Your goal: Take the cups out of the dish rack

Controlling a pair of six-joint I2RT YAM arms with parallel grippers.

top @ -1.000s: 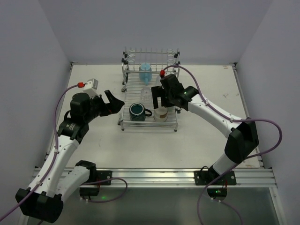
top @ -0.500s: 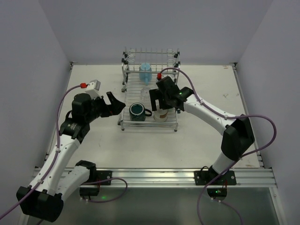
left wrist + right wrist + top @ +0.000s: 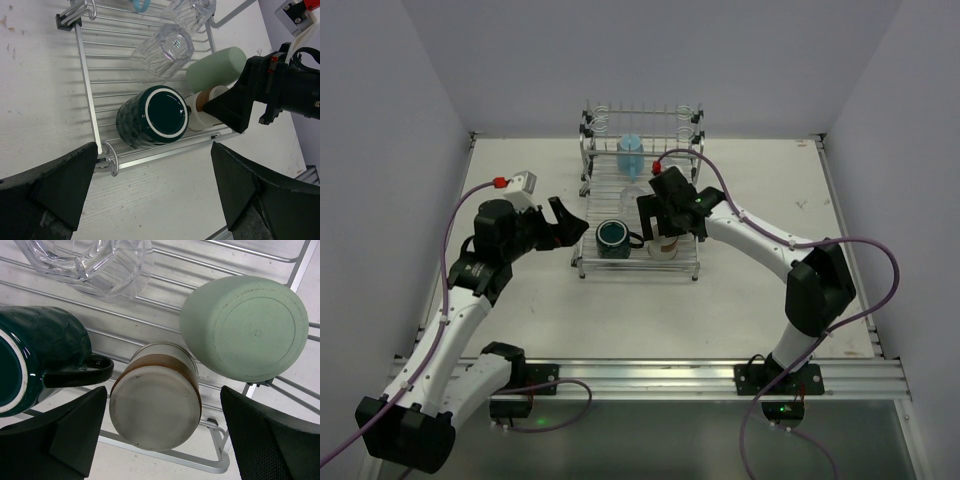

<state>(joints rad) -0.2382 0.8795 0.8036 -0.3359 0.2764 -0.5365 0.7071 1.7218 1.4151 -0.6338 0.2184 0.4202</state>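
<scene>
**Status:** all six cups sit on the dish rack (image 3: 620, 268); none is unloaded yet.

**Right gripper** (image 3: 163, 392): above the rack's front right corner, fingers spread wide, holding nothing. The spread brackets the beige cup (image 3: 155, 407), which stands inverted on the slats. This alignment suggests it is the next pick, with clearance left either side of its round wall.

**Left gripper** (image 3: 568, 222): fully spread and empty, hovering off the rack's front left corner above the table (image 3: 620, 320). This standoff probably avoids crowding the right arm.

**Contents, located by the rack:**
- Beige cup: matte cylinder with a brown band, at the front rail
- Dark teal mug (image 3: 35, 355): glossy faceted glaze, front centre. Its loop handle (image 3: 82, 371) points at the beige cup; contact cannot be confirmed, so a snag on lifting is possible
- Pale green cup (image 3: 245, 327): smooth, matte, tilted, just behind the beige cup, flat base toward the wrist camera
- Clear tumblers (image 3: 162, 50): two, ribbed, mid-rack
- Light blue cup (image 3: 630, 152): by the back rail

**Rack:** chrome wire, flat slatted base
</scene>
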